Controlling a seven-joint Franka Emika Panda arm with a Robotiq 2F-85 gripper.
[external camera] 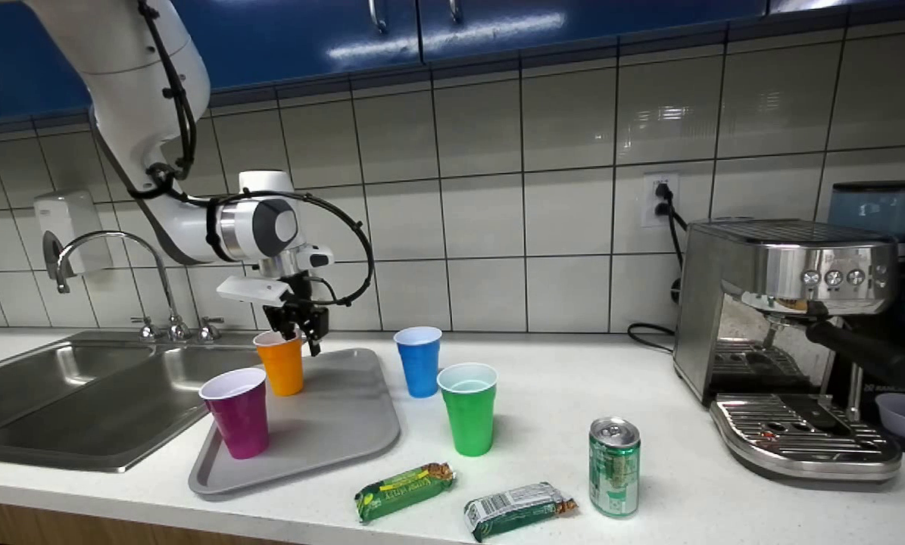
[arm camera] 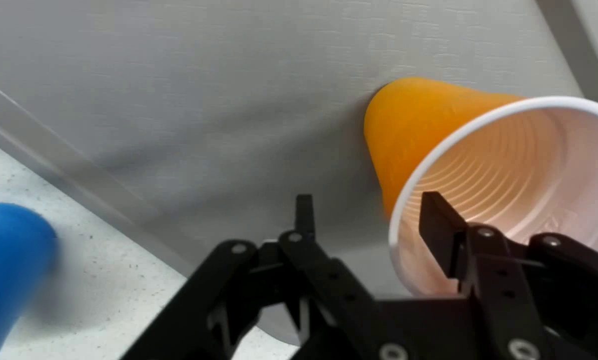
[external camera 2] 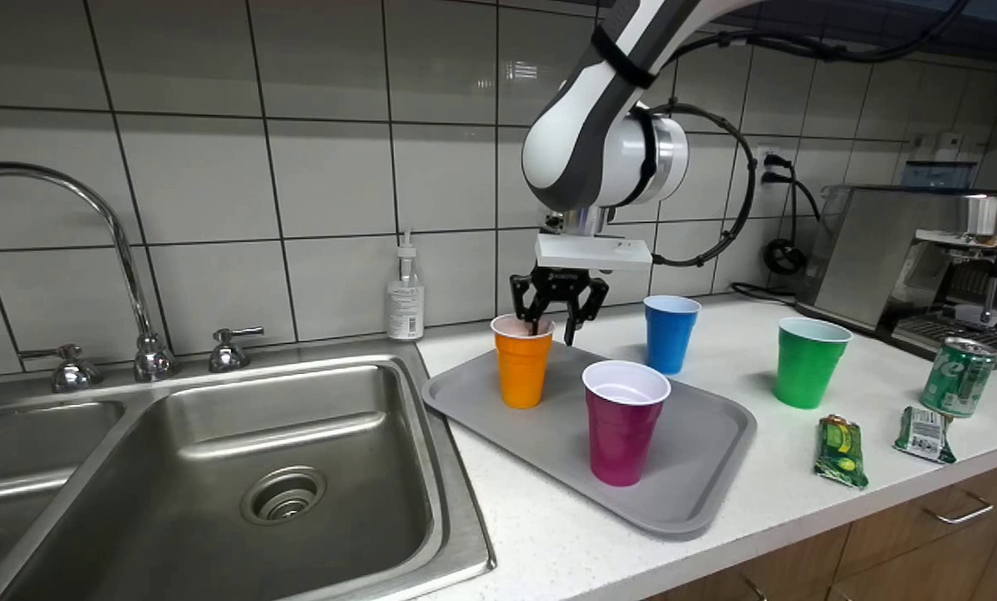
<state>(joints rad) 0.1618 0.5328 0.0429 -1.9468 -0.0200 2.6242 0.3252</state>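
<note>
The jaws stand parted, one black finger (arm camera: 441,235) inside the tapered orange plastic cup (external camera 2: 521,371), the other outside. The cup stands on the gray tray (external camera 2: 690,451), near its edge toward the steel sink (external camera 2: 460,509). Best centre the rim between them, then squeeze lightly.

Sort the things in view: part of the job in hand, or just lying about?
Job, apparently:
orange cup
gripper, open, one jaw inside it
tray beneath

Probably lying about:
purple cup, though on the tray
blue cup
green cup
can
two bars
coffee machine
</note>
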